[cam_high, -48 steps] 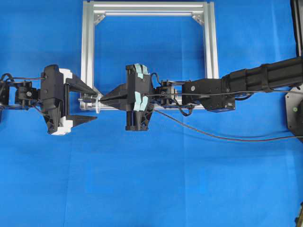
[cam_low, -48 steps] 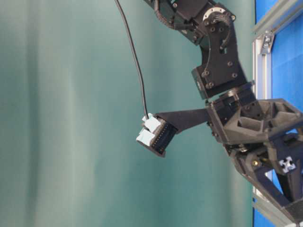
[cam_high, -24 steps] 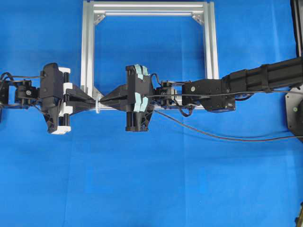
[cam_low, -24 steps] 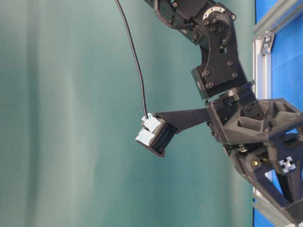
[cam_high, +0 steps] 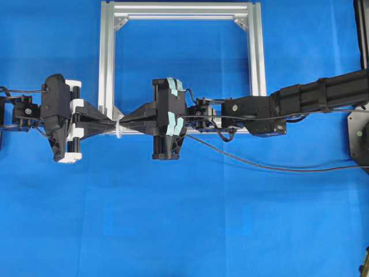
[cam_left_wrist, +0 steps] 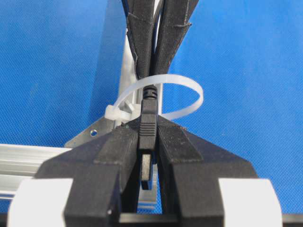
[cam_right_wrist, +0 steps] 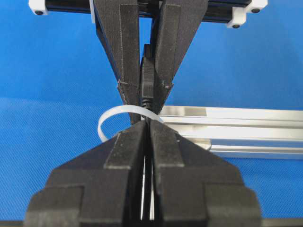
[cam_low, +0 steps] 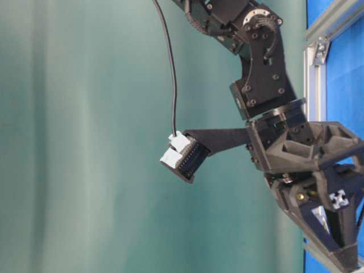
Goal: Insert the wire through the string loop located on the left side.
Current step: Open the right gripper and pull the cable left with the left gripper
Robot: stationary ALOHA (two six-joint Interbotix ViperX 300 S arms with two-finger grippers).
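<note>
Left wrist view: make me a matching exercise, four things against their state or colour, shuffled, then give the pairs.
Things:
1. left gripper
2. right gripper
3. string loop
4. table cover

States or colours:
A. blue
B. white ring standing around the plug's neck
C. shut on the plug body, near the camera
D. shut on the wire beyond the loop

Pairs: 1-C, 2-D, 3-B, 4-A

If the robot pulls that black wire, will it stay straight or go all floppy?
Probably floppy: the wire sags in a loose curve over the blue cloth. Its plug end looks stiff, staying straight between the left gripper fingers. It also seems light.
</note>
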